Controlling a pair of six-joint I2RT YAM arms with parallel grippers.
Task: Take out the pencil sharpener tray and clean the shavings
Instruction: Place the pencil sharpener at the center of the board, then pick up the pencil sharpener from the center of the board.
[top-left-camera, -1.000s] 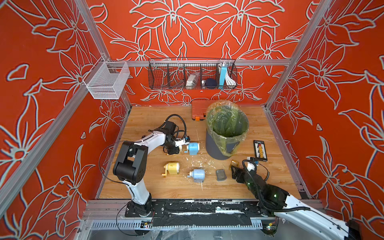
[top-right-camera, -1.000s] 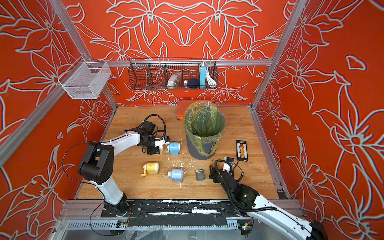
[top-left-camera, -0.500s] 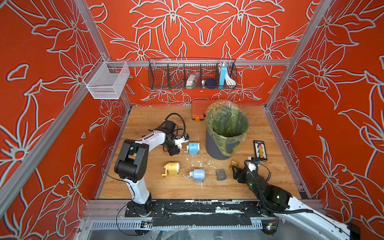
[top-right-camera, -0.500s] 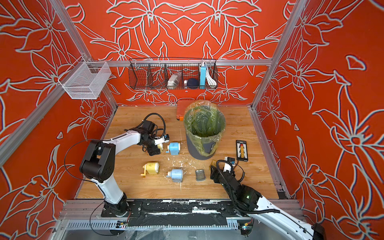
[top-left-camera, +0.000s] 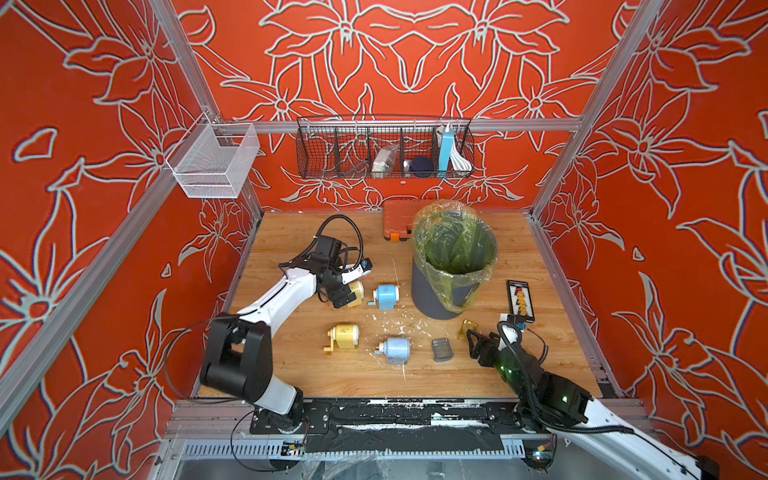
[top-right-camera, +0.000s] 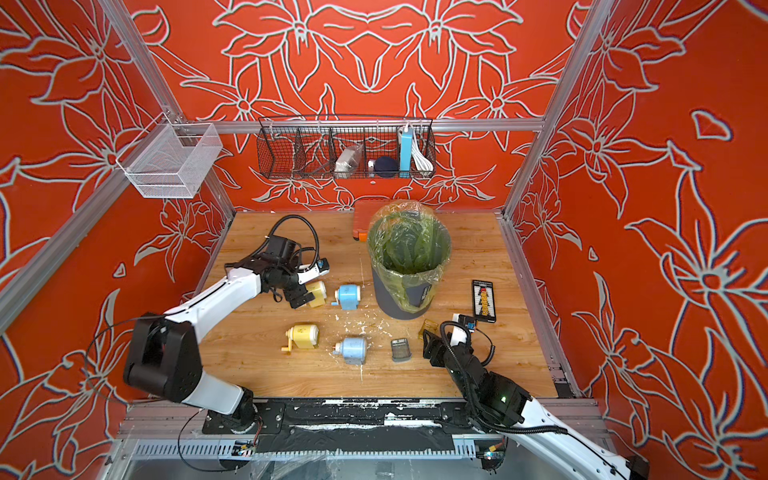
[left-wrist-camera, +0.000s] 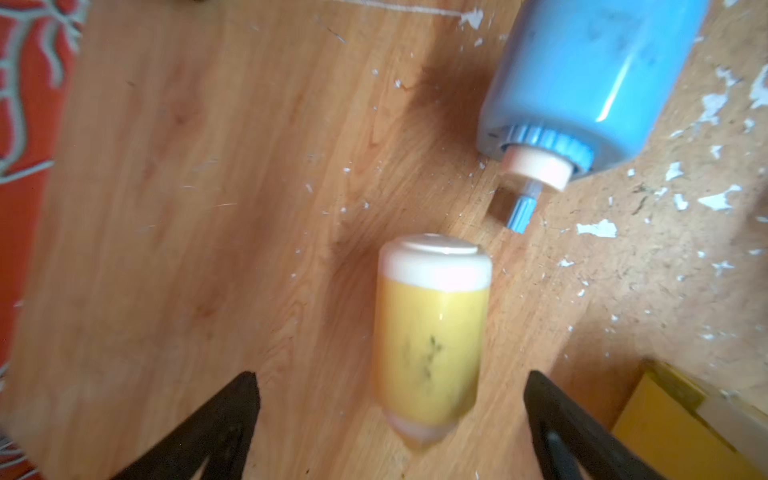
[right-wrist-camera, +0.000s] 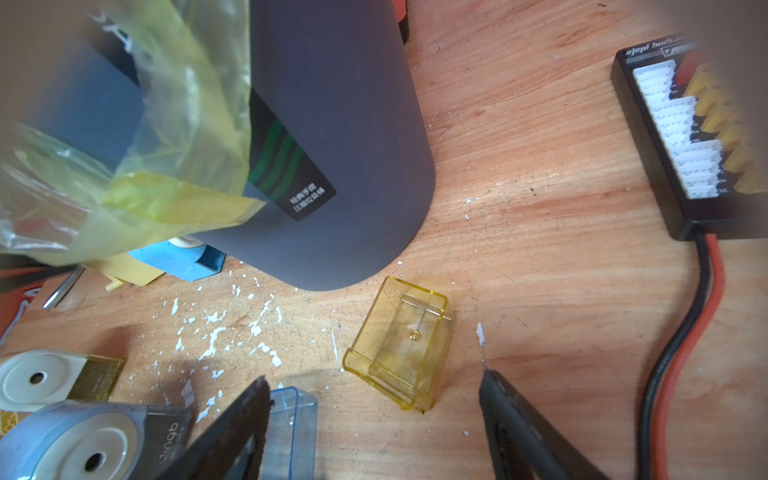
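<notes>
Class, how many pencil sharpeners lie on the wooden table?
4: the rear yellow sharpener between the left fingers, the rear blue sharpener by the bin, the front yellow sharpener and front blue sharpener.

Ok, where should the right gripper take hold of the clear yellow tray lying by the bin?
Across its two long side walls, from above. The yellow tray lies flat beside the bin, seemingly open side up, with both upright walls free, and the open right gripper stands either side of its near end.

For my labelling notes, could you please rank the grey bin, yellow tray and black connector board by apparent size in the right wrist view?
1. grey bin
2. black connector board, partly cropped
3. yellow tray
</notes>
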